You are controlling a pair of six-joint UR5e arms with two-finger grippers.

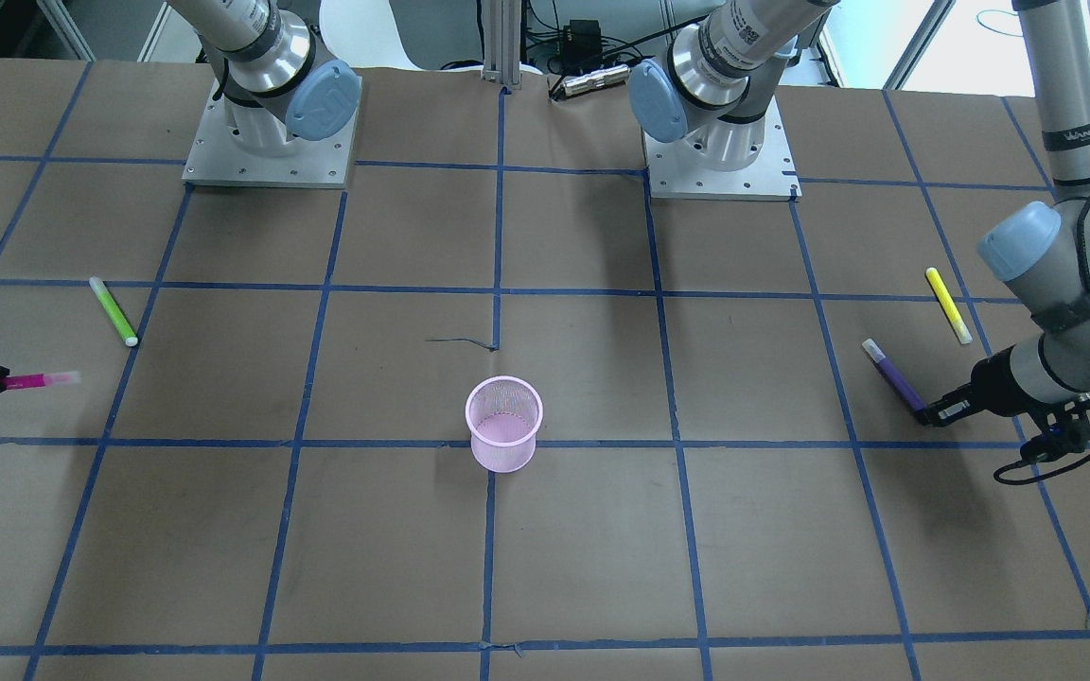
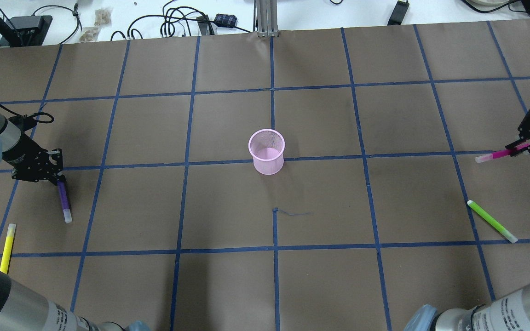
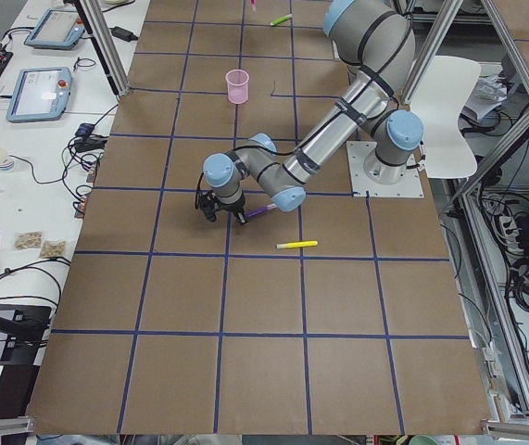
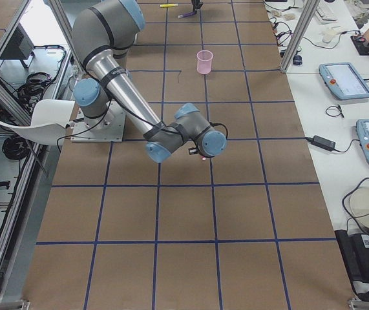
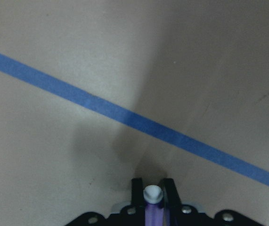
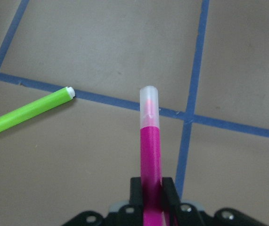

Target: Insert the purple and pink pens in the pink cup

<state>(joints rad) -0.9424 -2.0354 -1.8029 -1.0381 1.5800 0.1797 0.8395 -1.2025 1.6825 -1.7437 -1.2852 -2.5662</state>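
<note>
Overhead exterior: pens [image 2: 64, 200] seemingly in both tools.

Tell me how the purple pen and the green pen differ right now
The purple pen is gripped at one end by the left gripper; the green pen lies loose on the table, untouched. The purple pen is on the robot's left side, the green pen on its right, near the right gripper, which holds the pink pen. Both have a pale cap and are similar in size.
</note>
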